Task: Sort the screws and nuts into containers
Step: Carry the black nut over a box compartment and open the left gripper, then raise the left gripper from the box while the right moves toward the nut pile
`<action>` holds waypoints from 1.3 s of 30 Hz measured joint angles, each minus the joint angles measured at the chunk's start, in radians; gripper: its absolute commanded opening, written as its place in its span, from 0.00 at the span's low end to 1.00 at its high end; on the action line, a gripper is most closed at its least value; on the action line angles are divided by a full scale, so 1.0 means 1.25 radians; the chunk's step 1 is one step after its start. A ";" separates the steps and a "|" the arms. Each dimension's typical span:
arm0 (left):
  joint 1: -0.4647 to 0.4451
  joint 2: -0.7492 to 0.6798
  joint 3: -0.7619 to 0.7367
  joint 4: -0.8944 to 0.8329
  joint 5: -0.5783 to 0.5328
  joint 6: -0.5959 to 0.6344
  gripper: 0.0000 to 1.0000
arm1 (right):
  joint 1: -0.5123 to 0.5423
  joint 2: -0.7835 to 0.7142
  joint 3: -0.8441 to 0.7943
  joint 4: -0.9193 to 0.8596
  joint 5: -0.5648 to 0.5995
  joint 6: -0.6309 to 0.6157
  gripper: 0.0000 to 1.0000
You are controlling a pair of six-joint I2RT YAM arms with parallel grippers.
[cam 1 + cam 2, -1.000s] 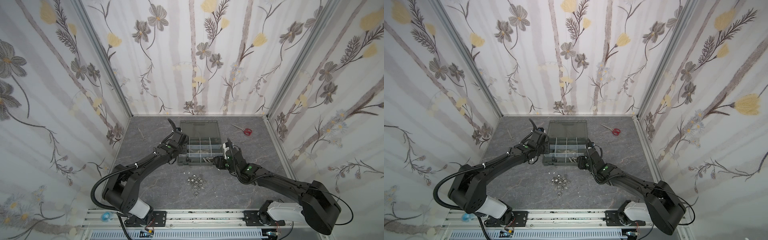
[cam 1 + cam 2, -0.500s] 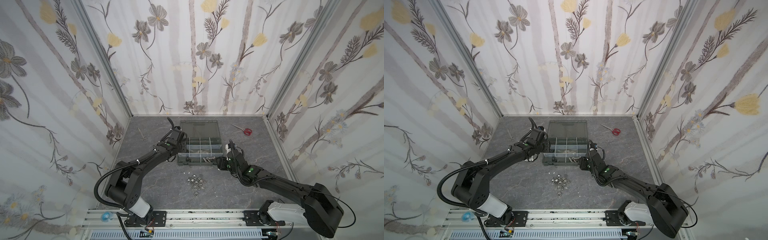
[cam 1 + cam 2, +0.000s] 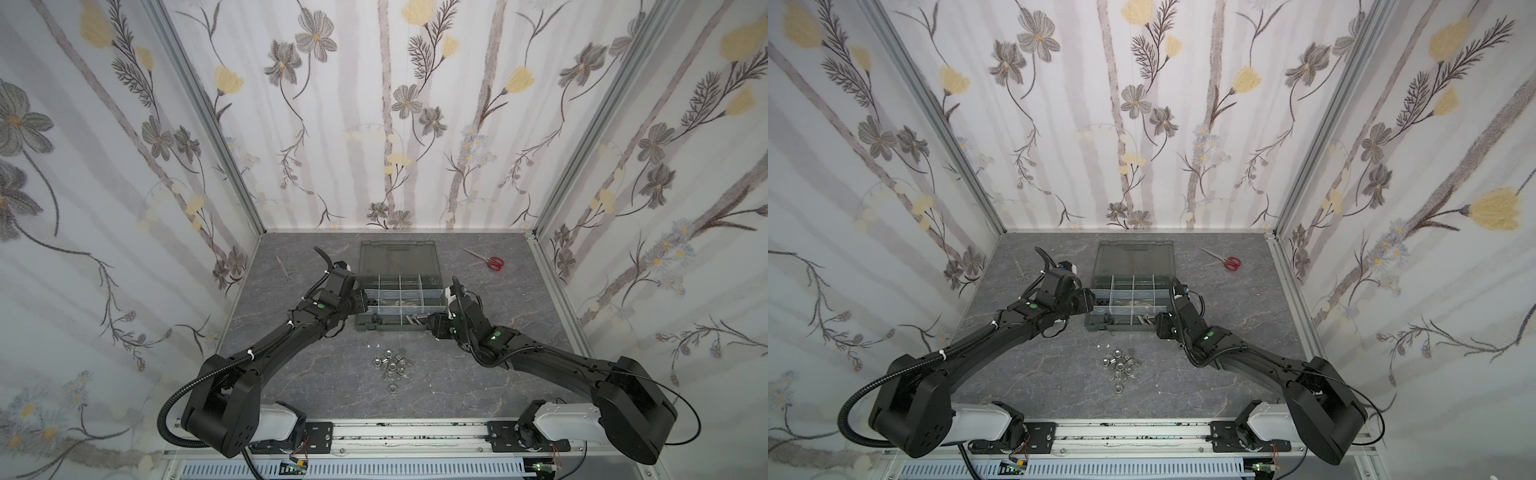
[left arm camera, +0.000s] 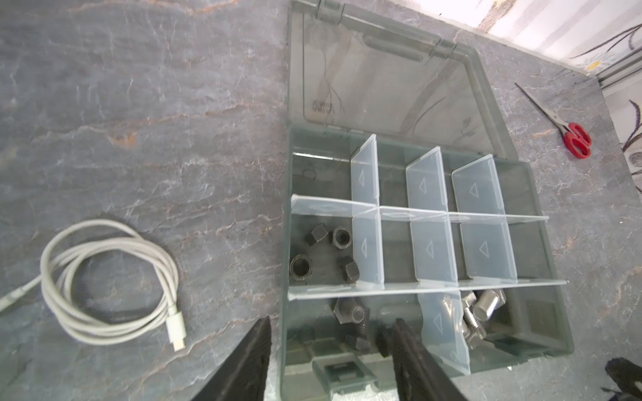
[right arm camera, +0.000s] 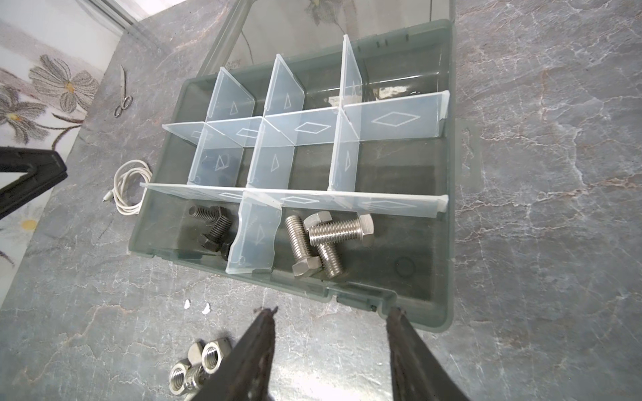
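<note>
The dark grey organizer [image 3: 390, 329] [image 3: 1124, 329] lies open mid-table, its containers split by pale dividers. Black nuts [image 4: 323, 250] lie in a left container. Black screws [image 4: 351, 316] [image 5: 212, 225] fill the front left one and silver screws [image 5: 326, 239] [image 4: 481, 309] the one beside it. Loose silver nuts [image 3: 390, 365] [image 3: 1121, 365] [image 5: 198, 364] are heaped on the table in front. My left gripper [image 3: 360, 301] [image 4: 331, 321] is open over the front left container, holding nothing. My right gripper [image 3: 434, 328] [image 5: 332, 310] is open and empty above the table at the case's front right corner.
A coiled white cable [image 4: 104, 277] lies left of the case. Red-handled scissors [image 3: 490, 261] lie at the back right and small silver scissors [image 3: 284, 270] at the back left. The smoky lid [image 3: 399, 257] lies flat behind the case. White flecks [image 5: 196, 305] dot the table.
My left gripper has gone from shut to open over the case's left side. My right gripper has drawn back a little toward the case's front edge.
</note>
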 measured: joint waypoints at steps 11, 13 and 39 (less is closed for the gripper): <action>0.000 -0.155 -0.120 0.021 0.003 -0.091 0.83 | 0.000 0.060 0.057 0.005 -0.042 -0.031 0.52; -0.001 -0.157 -0.125 0.023 0.017 -0.099 0.91 | 0.000 0.062 0.060 0.006 -0.045 -0.035 0.52; -0.006 -0.324 -0.246 0.043 -0.081 -0.265 1.00 | 0.113 0.117 0.068 -0.052 -0.078 -0.071 0.53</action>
